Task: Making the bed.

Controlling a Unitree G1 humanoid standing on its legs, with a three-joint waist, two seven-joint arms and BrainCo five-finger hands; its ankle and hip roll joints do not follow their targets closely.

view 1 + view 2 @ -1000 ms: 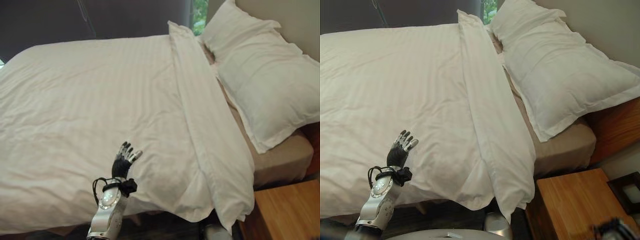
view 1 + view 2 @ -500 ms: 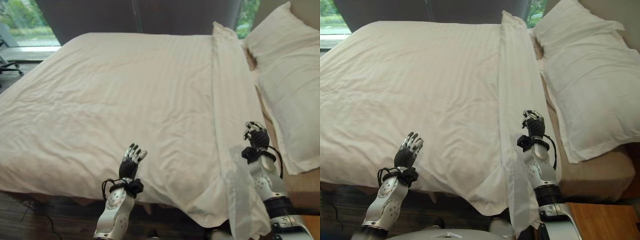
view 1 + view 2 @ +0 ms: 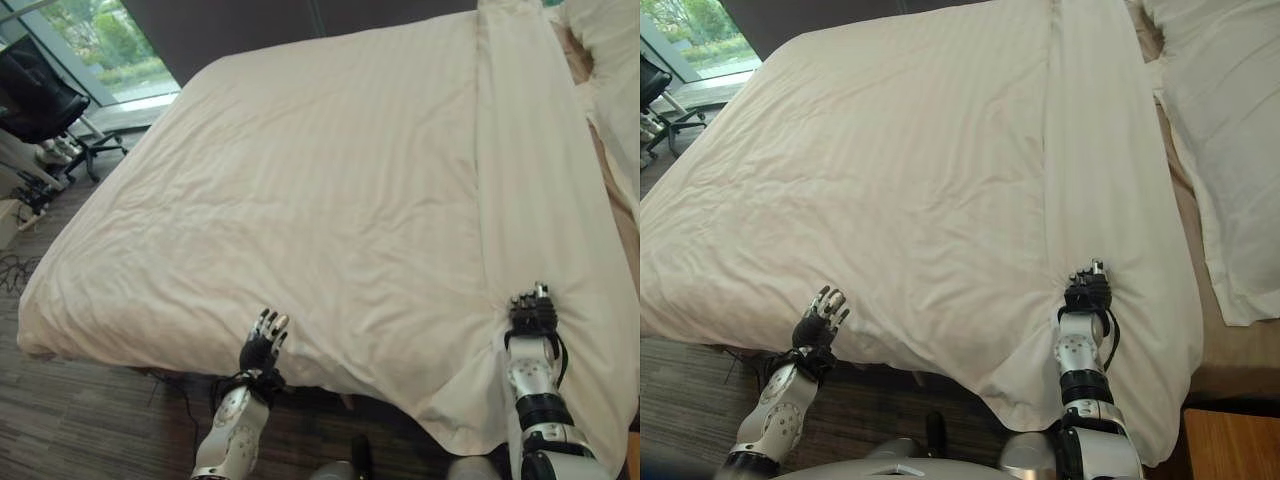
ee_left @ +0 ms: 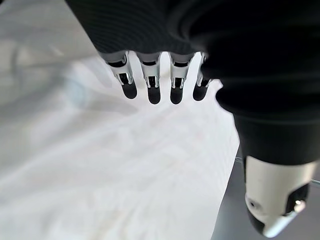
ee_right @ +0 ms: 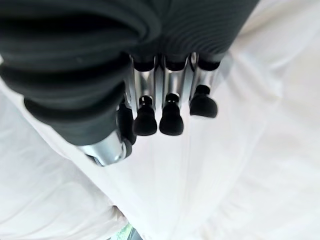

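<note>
Duvet (image 3: pixel 330 190) covers the bed, its folded band running 12 to 6. The right robot hand (image 3: pixel 1087 293) grips that band at 5 o'clock, fingers closed; the left robot hand (image 3: pixel 818 322), fingers relaxed, hovers at the near edge, 7 o'clock.

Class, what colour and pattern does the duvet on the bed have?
The duvet is white with faint woven stripes, clearest in the left eye view.

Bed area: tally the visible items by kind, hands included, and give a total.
Duvet: 1
Pillows: 2
Office chair: 1
Robot hands: 2, left hand and right hand
Total: 6
</note>
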